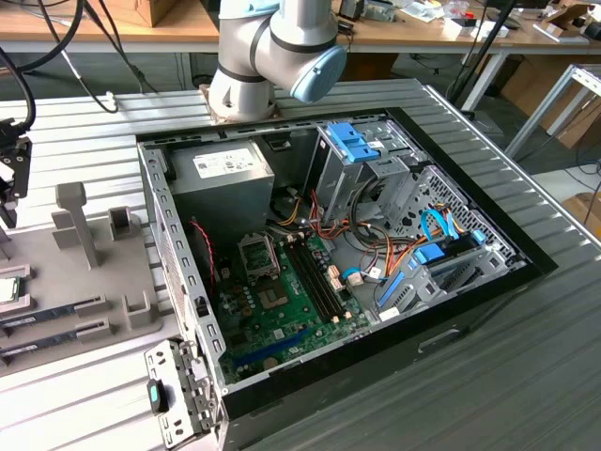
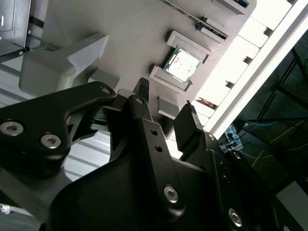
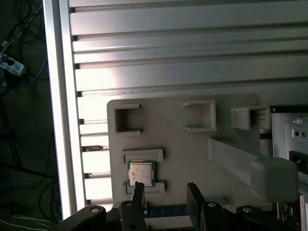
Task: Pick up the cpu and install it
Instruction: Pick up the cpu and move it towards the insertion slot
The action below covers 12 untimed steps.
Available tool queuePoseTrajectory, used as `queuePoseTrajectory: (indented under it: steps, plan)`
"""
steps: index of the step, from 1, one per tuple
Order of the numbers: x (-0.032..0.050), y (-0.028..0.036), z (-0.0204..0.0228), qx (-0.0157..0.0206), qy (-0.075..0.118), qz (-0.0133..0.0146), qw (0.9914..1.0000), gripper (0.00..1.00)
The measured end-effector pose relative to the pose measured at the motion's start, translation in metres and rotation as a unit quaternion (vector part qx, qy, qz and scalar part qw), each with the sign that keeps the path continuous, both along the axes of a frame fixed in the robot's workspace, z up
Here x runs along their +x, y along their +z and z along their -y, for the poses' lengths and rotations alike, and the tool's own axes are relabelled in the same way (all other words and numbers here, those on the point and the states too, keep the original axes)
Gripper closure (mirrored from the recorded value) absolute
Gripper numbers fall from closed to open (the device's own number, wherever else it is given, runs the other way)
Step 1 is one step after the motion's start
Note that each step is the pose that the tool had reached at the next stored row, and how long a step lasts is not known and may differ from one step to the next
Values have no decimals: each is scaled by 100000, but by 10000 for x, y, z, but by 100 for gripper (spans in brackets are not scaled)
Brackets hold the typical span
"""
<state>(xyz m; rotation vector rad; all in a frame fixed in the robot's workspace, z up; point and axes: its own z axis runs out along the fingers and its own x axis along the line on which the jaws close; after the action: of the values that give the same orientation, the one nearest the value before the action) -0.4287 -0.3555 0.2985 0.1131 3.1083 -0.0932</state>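
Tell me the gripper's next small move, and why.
Probably shift sideways to centre on the cpu: the gripper hangs open over the grey tray, and in the first wrist view the cpu lines up with one finger, not the gap.

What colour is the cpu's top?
The cpu top is silvery-grey, with a thin green rim; best in the first wrist view.
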Motion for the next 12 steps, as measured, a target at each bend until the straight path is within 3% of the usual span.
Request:
queuePoseTrajectory:
  steps: [12]
  plan:
    - [0, -20, 0, 0, -2, -1, 100000, 52]
